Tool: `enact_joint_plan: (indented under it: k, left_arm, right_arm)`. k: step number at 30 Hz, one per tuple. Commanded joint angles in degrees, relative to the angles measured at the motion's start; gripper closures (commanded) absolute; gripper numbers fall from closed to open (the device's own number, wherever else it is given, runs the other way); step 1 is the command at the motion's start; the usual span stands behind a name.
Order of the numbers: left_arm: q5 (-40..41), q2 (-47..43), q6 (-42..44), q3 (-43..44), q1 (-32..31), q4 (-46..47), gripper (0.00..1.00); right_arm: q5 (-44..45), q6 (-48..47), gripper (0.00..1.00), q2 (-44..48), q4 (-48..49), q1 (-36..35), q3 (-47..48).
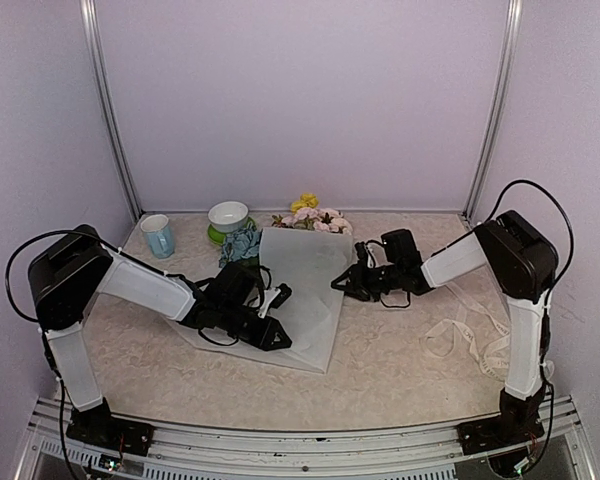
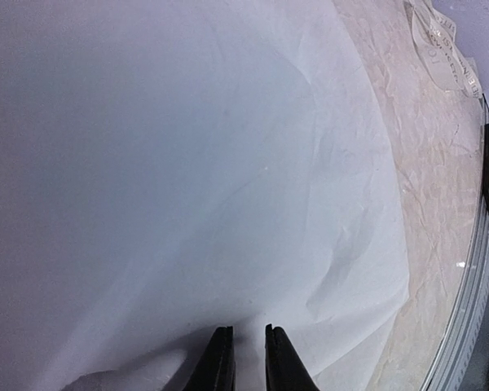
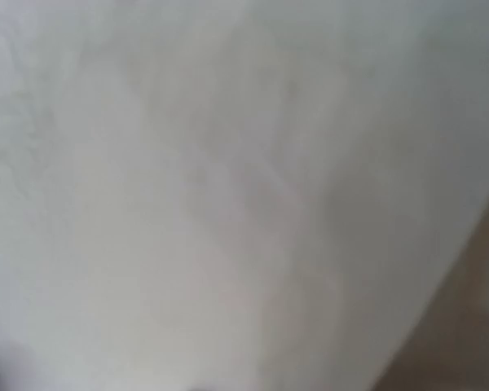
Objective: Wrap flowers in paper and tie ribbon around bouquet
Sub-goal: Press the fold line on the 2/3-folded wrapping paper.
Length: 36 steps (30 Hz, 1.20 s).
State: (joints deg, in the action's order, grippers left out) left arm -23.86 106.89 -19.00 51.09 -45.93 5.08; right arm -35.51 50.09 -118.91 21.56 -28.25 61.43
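Observation:
The paper point(image 1: 305, 270) lies as a big white sheet in the middle of the table, partly folded over the flowers. Pink and yellow blooms point(image 1: 315, 217) stick out at its far edge, and a blue-teal cluster point(image 1: 242, 243) at its far left corner. My left gripper point(image 1: 278, 338) rests on the sheet's near left part. In the left wrist view its fingertips point(image 2: 248, 330) stand a narrow gap apart with a raised fold of paper point(image 2: 187, 179) between them. My right gripper point(image 1: 338, 283) sits at the sheet's right edge. Its wrist view shows only blurred white paper point(image 3: 228, 195) and a brownish corner of the table, no fingers. The ribbon point(image 1: 470, 330) lies loose on the right.
A light blue cup point(image 1: 158, 236) and a white bowl point(image 1: 228, 214) on a green saucer stand at the back left. The ribbon point(image 2: 444, 49) also shows far off in the left wrist view. A metal rail point(image 2: 473, 269) runs along the table's near edge.

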Motion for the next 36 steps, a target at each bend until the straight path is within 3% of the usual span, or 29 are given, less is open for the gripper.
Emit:
enact_joint_plan:
  k: [1, 2, 6, 7, 8, 9, 22, 25, 26, 28, 31, 36]
  left_arm:
    - [1.48, 2.65, 1.08, -2.12, 0.48, -8.17, 0.85]
    - [1.53, 2.63, 1.14, -2.21, 0.54, -8.2, 0.84]
    - [1.31, 2.79, 1.5, -2.05, 0.83, -8.44, 0.84]
    - [1.4, 2.8, 1.48, -1.97, 0.84, -8.38, 0.84]
    - [1.5, 2.77, 1.58, -2.06, 0.84, -8.34, 0.84]
    - [1.53, 2.78, 1.53, -2.05, 0.84, -8.21, 0.85]
    - [1.0, 3.67, 2.25, -1.35, 1.28, -8.64, 0.85]
    - [0.71, 3.99, 2.51, -1.31, 1.44, -8.7, 0.85]
    - [0.29, 4.21, 2.61, -1.1, 1.57, -9.06, 0.85]
    - [0.6, 4.61, 2.86, -0.68, 1.84, -9.9, 0.84]
    - [-0.02, 4.69, 2.82, -1.04, 2.45, -9.74, 0.85]
    - [-0.29, 5.08, 2.96, -1.12, 3.04, -9.87, 0.84]
  right_arm:
    - [1.77, -2.22, 0.88, -1.67, -3.68, 1.63, 3.36]
    - [2.1, -2.41, 0.98, -1.53, -4.34, 2.03, 3.83]
    - [2.32, -3.29, 1.0, -0.39, -4.96, 2.65, 4.03]
    - [2.9, -3.66, 0.87, -0.48, -5.56, 2.71, 4.34]
    - [3.47, -4.06, 0.67, -0.7, -6.48, 2.88, 4.84]
    - [4.0, -4.11, 0.58, -1.16, -7.55, 3.23, 5.47]
    - [3.67, -7.37, 0.5, -10.78, -10.35, 7.59, 21.01]
    - [4.35, -9.76, 0.56, -12.62, -12.37, 7.96, 25.35]
    - [4.39, -10.01, 0.61, -12.92, -12.46, 8.21, 26.22]
    - [4.3, -10.87, 0.82, -13.33, -12.45, 8.69, 28.38]
    - [5.95, -13.06, 0.97, -13.65, -15.37, 9.08, 31.55]
    - [7.84, -15.67, 0.99, -14.74, -21.12, 9.73, 36.36]
